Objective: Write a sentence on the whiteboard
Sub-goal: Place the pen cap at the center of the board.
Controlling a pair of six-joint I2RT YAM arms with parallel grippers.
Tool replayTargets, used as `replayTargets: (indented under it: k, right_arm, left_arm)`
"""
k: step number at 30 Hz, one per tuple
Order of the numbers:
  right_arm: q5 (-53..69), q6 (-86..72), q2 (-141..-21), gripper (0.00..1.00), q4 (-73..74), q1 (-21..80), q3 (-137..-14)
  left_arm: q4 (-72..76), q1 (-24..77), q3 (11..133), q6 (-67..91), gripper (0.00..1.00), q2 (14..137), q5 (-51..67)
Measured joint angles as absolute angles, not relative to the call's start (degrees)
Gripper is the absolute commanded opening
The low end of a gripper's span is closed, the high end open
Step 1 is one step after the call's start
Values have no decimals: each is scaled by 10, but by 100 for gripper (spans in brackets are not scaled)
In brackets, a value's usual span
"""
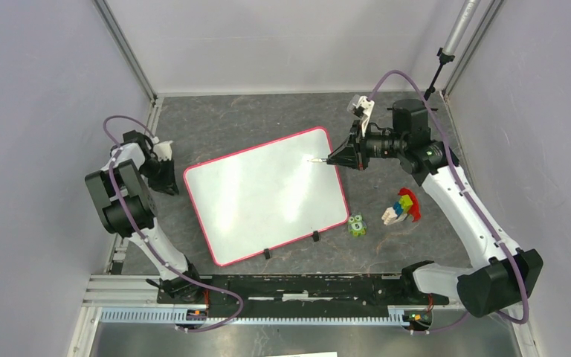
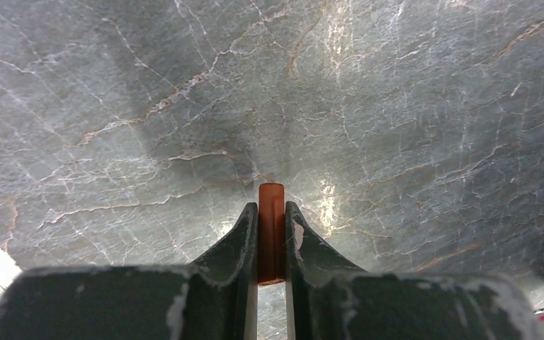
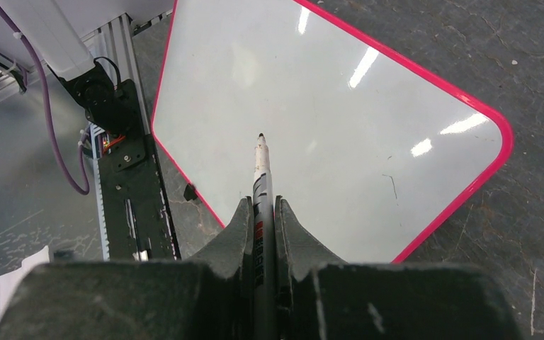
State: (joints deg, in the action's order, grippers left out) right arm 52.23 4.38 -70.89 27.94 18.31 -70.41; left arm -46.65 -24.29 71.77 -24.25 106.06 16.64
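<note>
The whiteboard [image 1: 268,197] lies tilted on the grey marble table, glossy white with a red-pink border. My right gripper [image 1: 337,158] is shut on a grey marker [image 3: 261,170], its dark tip pointing onto the board's far right part [image 3: 312,92]; whether the tip touches I cannot tell. The sentence is out of view; the board bears only one faint thin stroke [image 3: 393,185]. My left gripper [image 1: 166,178] hovers over the table left of the board. In the left wrist view it [image 2: 272,207] is shut on an orange-red cap [image 2: 271,234].
A green toy with a 5 [image 1: 356,225] and a colourful block toy [image 1: 404,206] stand right of the board. Two black clips [image 1: 267,253] [image 1: 316,237] sit on its near edge. A black rail [image 1: 282,286] runs along the near table edge. Walls close in on both sides.
</note>
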Motion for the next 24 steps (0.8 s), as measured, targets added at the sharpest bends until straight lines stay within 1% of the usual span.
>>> replayTargets:
  k: [3,6,11,19,20,24]
  right_arm:
    - [520,44,-710,0,280,184,-704]
    - [519,50,-710,0,281,185,-704]
    - [518,64,-710,0,289,186,-704]
    - [518,93,-710,0,312,186,-705]
    - [518,98,-710,0,315,186,-705]
    - [514,117,-710,0,327,186,-707]
  left_arm:
    - [-462,-243,713,-248,26,1070,166]
    - [-460,-243,711,-252,28,1079,166]
    - [-461,-239,711,-254,35,1079,166]
    - [-464,-236,711,-254,37,1077,166]
    - [-465,-236,711,-254,39,1077,166]
    - [-479,-234,712,-255,51,1074,167]
